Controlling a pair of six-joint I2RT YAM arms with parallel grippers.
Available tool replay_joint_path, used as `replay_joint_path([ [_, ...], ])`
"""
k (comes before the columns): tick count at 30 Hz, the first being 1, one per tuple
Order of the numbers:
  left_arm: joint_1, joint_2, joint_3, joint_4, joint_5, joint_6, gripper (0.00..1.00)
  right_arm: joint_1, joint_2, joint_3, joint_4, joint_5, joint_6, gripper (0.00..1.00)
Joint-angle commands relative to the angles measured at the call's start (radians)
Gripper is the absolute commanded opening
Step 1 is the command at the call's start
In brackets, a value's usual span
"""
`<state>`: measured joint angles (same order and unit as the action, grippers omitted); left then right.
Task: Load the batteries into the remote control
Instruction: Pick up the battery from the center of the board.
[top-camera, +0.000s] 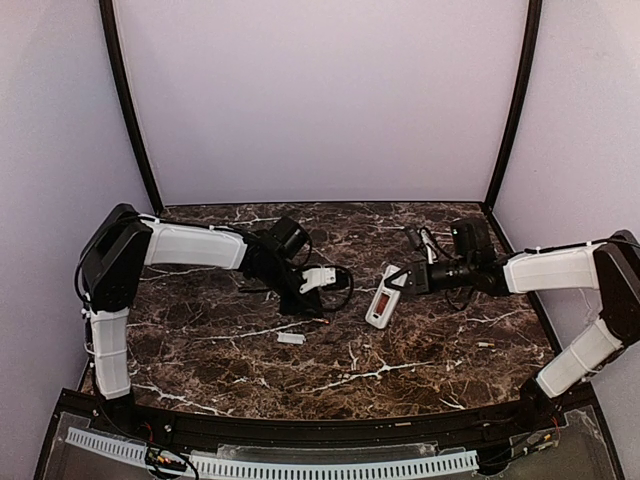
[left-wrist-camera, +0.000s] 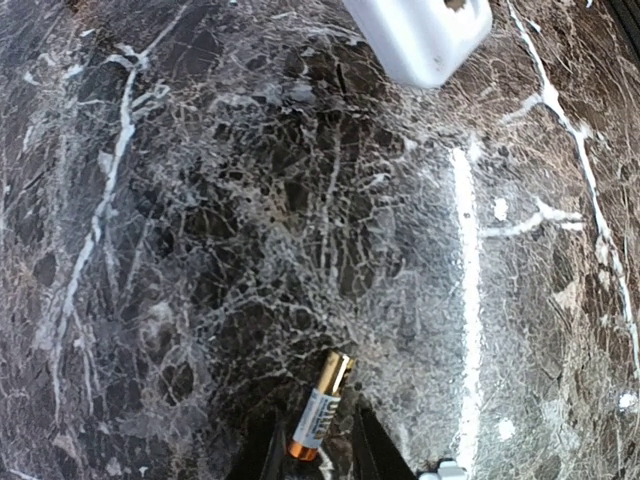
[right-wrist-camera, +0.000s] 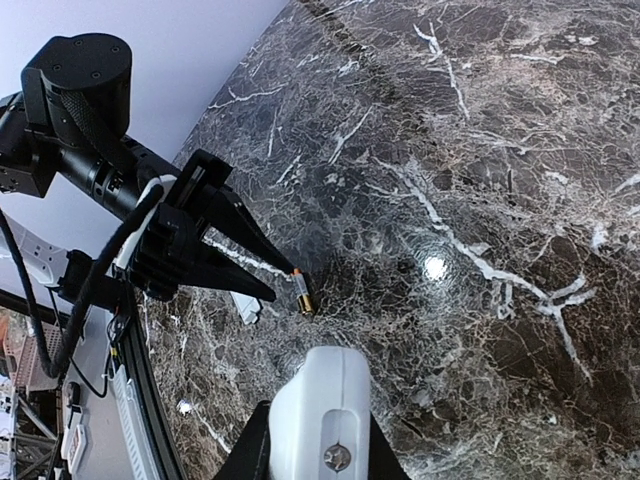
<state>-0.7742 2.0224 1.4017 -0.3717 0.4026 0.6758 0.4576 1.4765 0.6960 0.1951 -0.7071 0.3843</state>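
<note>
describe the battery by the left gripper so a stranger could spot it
On the dark marble table, find the left gripper. The battery lies between its fingertips: a tiny cylinder with gold and orange ends, unlike the flat white cover nearby.

Remote control (top-camera: 382, 296): slim, white, tilted, compartment side up, clamped in my right pincer (top-camera: 397, 285). Battery (left-wrist-camera: 320, 420): pale body, copper-coloured ends, lying flat near the remote control's left, between the tips of my left pincer (right-wrist-camera: 283, 283).

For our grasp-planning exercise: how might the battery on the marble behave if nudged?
The battery is a smooth cylinder lying on its side, so it likely rolls. It looks rigid, and the glossy table probably lets it slide.
</note>
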Motion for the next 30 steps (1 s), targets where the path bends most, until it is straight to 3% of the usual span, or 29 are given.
replay_joint_path([
  [1,-0.002,0.013,0.027,-0.076,0.061,0.058,0.23,-0.021,0.018,-0.006,0.043,-0.032,0.033,0.00],
  [16,-0.021,0.083,0.053,-0.109,-0.034,0.113,0.20,-0.030,0.095,0.010,0.050,-0.095,0.129,0.00],
  [22,-0.042,0.094,0.052,-0.113,-0.085,0.114,0.12,-0.031,0.109,0.008,0.053,-0.094,0.143,0.00],
  [26,-0.051,0.089,0.084,-0.108,-0.116,0.011,0.01,-0.030,0.110,-0.008,0.066,-0.068,0.195,0.00],
  [30,-0.075,0.030,0.083,-0.050,-0.154,-0.209,0.00,-0.030,0.114,-0.026,0.063,-0.044,0.314,0.00],
])
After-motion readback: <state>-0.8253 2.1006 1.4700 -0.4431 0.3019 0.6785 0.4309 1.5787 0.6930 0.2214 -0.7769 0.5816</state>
